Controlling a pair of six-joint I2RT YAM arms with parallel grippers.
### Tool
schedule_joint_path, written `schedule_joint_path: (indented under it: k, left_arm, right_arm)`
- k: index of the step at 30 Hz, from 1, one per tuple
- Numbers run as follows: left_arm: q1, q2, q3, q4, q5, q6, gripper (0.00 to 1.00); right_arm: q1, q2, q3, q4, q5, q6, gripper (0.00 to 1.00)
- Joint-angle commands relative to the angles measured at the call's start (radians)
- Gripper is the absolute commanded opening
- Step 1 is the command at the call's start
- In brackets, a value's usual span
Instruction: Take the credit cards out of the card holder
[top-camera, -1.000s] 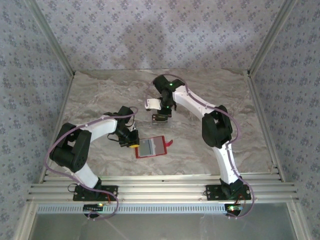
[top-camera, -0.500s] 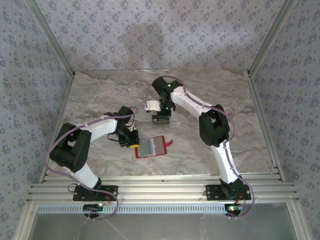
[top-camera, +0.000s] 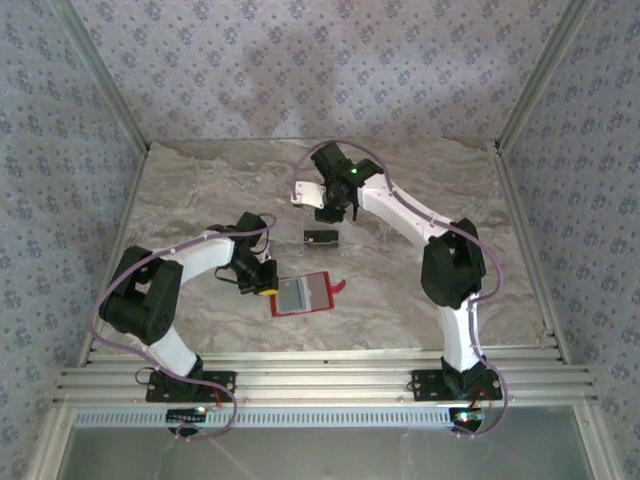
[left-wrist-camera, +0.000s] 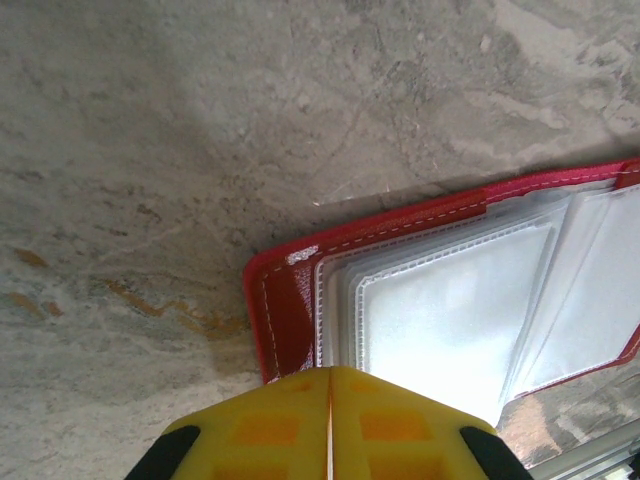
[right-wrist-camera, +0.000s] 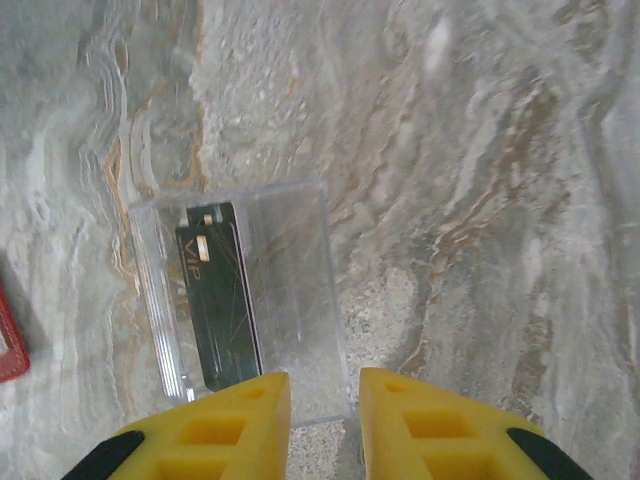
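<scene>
The red card holder (top-camera: 300, 295) lies open on the marble table, clear pockets up, its small tab (top-camera: 340, 288) pointing right. My left gripper (top-camera: 263, 283) is shut, its yellow tips together over the holder's left red border (left-wrist-camera: 285, 310), next to the clear pockets (left-wrist-camera: 450, 300). A dark credit card (right-wrist-camera: 215, 295) marked VIP lies flat on the table in a clear plastic sleeve (right-wrist-camera: 290, 290); it appears as a small dark rectangle (top-camera: 320, 237) behind the holder. My right gripper (right-wrist-camera: 325, 400) hovers above the sleeve's far edge, open, with nothing between its fingers (right-wrist-camera: 235, 410).
Patterned walls close the table (top-camera: 200, 190) at the back and both sides. An aluminium rail (top-camera: 320, 380) runs along the near edge by the arm bases. Bare marble lies to the right of the sleeve (right-wrist-camera: 500, 200).
My right gripper has opened, let go of the sleeved card on the table, and drawn up and back from it. The left gripper and holder have stayed put.
</scene>
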Motion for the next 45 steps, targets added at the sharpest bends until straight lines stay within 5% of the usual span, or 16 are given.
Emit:
schedule_joint_path:
  k: [1, 10, 22, 39, 45]
  left_arm:
    - [0.005, -0.021, 0.004, -0.007, 0.014, -0.012, 0.09]
    - [0.012, -0.045, 0.008, -0.01, 0.01, -0.017, 0.07]
    - [0.06, -0.024, -0.062, 0.066, 0.107, -0.014, 0.06]
    - [0.074, 0.003, -0.079, 0.039, 0.057, 0.025, 0.03]
    - [0.074, 0.004, -0.079, 0.029, 0.056, 0.033, 0.02]
  right_arm:
    - [0.028, -0.088, -0.077, 0.094, 0.009, 0.286, 0.26]
    - [0.119, -0.291, -0.412, 0.295, 0.011, 0.961, 0.24]
    - [0.175, -0.327, -0.645, 0.436, -0.264, 1.554, 0.21]
    - [0.27, -0.065, -0.597, 0.609, -0.448, 1.68, 0.19]
    - [0.288, -0.019, -0.559, 0.532, -0.412, 1.658, 0.2]
